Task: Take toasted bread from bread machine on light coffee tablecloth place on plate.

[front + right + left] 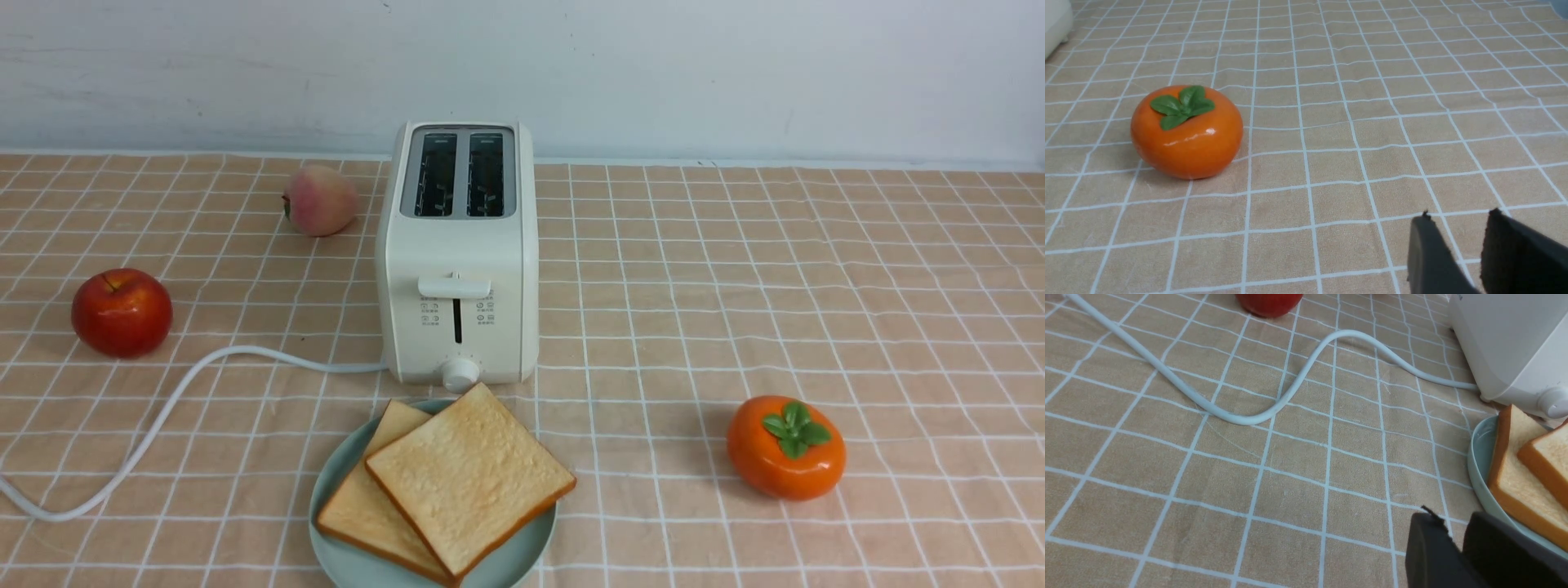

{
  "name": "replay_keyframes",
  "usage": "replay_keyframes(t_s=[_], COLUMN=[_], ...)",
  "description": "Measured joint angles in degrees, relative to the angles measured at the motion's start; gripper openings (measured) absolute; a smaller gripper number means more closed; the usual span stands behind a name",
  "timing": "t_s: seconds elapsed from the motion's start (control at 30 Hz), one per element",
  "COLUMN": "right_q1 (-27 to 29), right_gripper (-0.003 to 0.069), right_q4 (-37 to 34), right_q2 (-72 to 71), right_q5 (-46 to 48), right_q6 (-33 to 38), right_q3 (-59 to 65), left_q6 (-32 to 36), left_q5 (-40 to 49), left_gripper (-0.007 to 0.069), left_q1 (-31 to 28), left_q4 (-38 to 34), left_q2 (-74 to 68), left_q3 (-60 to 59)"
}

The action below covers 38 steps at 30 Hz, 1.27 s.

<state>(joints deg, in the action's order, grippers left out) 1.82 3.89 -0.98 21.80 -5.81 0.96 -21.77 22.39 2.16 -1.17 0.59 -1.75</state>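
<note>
Two square slices of pale golden toasted bread (457,490) with orange-brown crusts lie overlapped on the round teal-green plate (326,539), which sits on the light coffee tablecloth (735,286) of white-lined squares, just in front of the cream-white two-slot bread machine (457,269). Both toaster slots look dark and empty from the front, so the job appears done or all but done.

In the left wrist view, the left gripper (1457,543) hangs low over the cloth just beside the plate's rim (1478,465), the nearer slice (1515,486) lying off to the side of its fingertips, its crust edge running along that rim. The jaws stand only a sliver apart and hold nothing. This arm is plainly the nearer one to the toast.

The right gripper (1468,241) hovers over bare cloth, well apart from the plate, with a glossy orange persimmon (1186,130) topped by green leaves ahead of it. Its dark fingers show a narrow gap, nothing between them.

A white cord (1241,416) snakes across the cloth; a red apple (121,312) and a pink peach (320,200) sit left of the toaster.
</note>
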Motion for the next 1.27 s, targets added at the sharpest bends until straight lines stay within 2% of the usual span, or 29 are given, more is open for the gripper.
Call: replay_keyframes(t_s=[1.27], right_q1=[0.00], right_gripper=[0.0240], right_q4=[0.00], right_q2=[0.00], right_q5=[0.00], right_q6=[0.00], right_q3=[0.00], left_q6=[0.00], left_q5=[0.00], left_gripper=[0.0143], left_q1=[0.00], left_q4=[0.00], left_q2=[0.00], left_q3=[0.00])
